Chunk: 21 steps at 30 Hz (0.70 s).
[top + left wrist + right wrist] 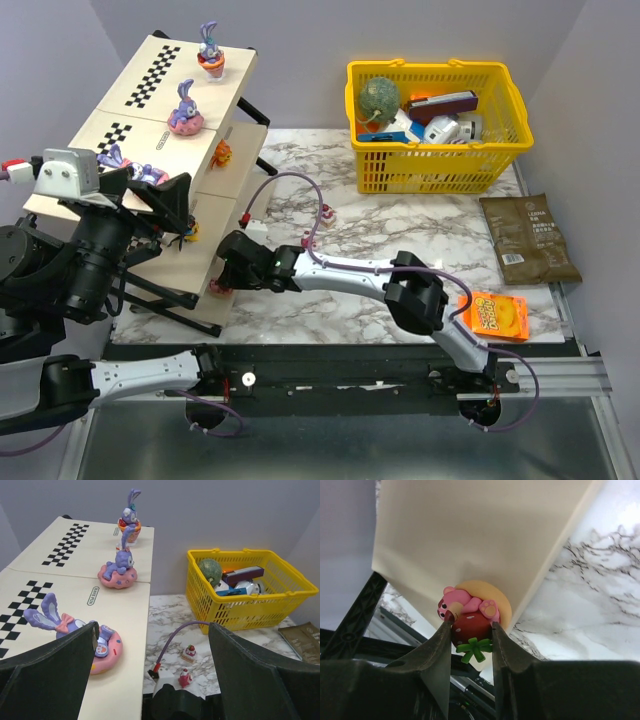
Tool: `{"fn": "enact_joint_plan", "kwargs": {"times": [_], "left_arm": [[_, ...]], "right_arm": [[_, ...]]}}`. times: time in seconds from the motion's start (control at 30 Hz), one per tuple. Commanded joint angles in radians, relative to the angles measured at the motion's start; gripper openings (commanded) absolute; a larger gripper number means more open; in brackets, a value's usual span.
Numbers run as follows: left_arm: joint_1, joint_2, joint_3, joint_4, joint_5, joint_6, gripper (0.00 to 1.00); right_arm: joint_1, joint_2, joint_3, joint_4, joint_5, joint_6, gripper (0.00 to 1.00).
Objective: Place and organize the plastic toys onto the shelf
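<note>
The slanted beige shelf (150,70) stands at the left. Purple rabbit toys sit on its top panel (209,48) and middle panel (186,110). A third rabbit on a pink doughnut (100,647) lies beside my left gripper's left finger. My left gripper (152,645) is open and empty above that panel. My right gripper (472,625) is shut on a pink bear hugging a red strawberry (465,602), pressed against the edge of the lowest shelf panel (470,530). Two tiny cake toys (189,652) stand on the marble table. Small orange toys (222,152) sit at the shelf's edges.
A yellow basket (440,165) with a green ball and boxes stands at the back right. A brown packet (528,238) and an orange snack packet (497,316) lie at the right edge. The right arm's purple cable (175,635) arcs over the table.
</note>
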Motion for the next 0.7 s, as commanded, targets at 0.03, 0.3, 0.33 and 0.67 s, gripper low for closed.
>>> {"fn": "enact_joint_plan", "kwargs": {"times": [0.03,0.3,0.33,0.67], "left_arm": [[0.001,0.012,-0.031,0.039,0.001,0.016,0.99],[0.001,0.016,-0.015,0.029,0.001,0.016,0.99],[0.001,0.016,-0.016,0.028,0.001,0.018,0.99],[0.001,0.017,0.001,0.006,-0.004,0.018,0.99]], "right_arm": [[0.018,0.032,0.054,-0.031,0.091,0.085,0.01],[0.023,0.077,0.060,-0.013,0.085,0.136,0.01],[0.023,0.075,0.059,-0.003,0.087,0.132,0.01],[0.023,0.113,0.083,0.024,0.041,0.101,0.02]]}}
